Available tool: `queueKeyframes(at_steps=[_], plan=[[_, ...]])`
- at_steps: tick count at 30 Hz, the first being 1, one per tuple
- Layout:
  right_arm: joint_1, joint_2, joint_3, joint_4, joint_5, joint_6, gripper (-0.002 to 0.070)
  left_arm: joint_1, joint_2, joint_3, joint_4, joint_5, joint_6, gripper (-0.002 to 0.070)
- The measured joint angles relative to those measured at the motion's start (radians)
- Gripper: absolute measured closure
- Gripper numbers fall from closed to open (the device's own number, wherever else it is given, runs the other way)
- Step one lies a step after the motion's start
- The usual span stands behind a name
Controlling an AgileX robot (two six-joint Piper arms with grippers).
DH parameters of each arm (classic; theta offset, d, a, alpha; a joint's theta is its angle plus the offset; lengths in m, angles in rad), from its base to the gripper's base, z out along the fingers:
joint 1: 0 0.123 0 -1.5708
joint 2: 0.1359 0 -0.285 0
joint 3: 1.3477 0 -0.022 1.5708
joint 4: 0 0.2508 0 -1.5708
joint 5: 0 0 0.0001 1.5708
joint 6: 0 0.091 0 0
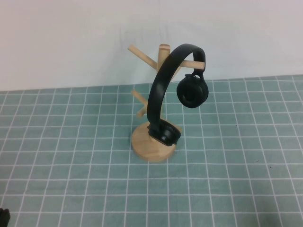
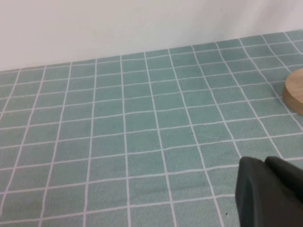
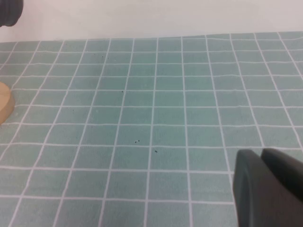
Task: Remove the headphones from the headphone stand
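The black headphones hang on the light wooden stand at the middle of the table. The headband rests over an upper peg. One ear cup hangs free to the right and the other lies against the disc base. My left gripper is shut and empty, low over the cloth to the stand's left; a dark bit of it shows at the near left corner of the high view. My right gripper is shut and empty, to the stand's right, outside the high view.
A green cloth with a white grid covers the table, with a white wall behind it. The stand's base edge shows in the left wrist view and the right wrist view. A dark rounded shape sits above the base there.
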Motion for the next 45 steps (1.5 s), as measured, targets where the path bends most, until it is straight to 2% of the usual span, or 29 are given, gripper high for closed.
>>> queueKeyframes(at_steps=[32, 35, 38, 45], plan=[[0.0, 0.0, 0.002, 0.002, -0.014, 0.0, 0.0682, 0.0, 0.0, 0.0, 0.0, 0.0, 0.0, 0.0681], [0.0, 0.0, 0.004, 0.004, -0.091, 0.0, 0.0682, 0.0, 0.0, 0.0, 0.0, 0.0, 0.0, 0.0681], [0.0, 0.0, 0.004, 0.004, -0.262, 0.0, 0.0684, 0.0, 0.0, 0.0, 0.0, 0.0, 0.0, 0.068], [0.0, 0.0, 0.004, 0.008, -0.82, 0.0, 0.0682, 0.0, 0.0, 0.0, 0.0, 0.0, 0.0, 0.068]])
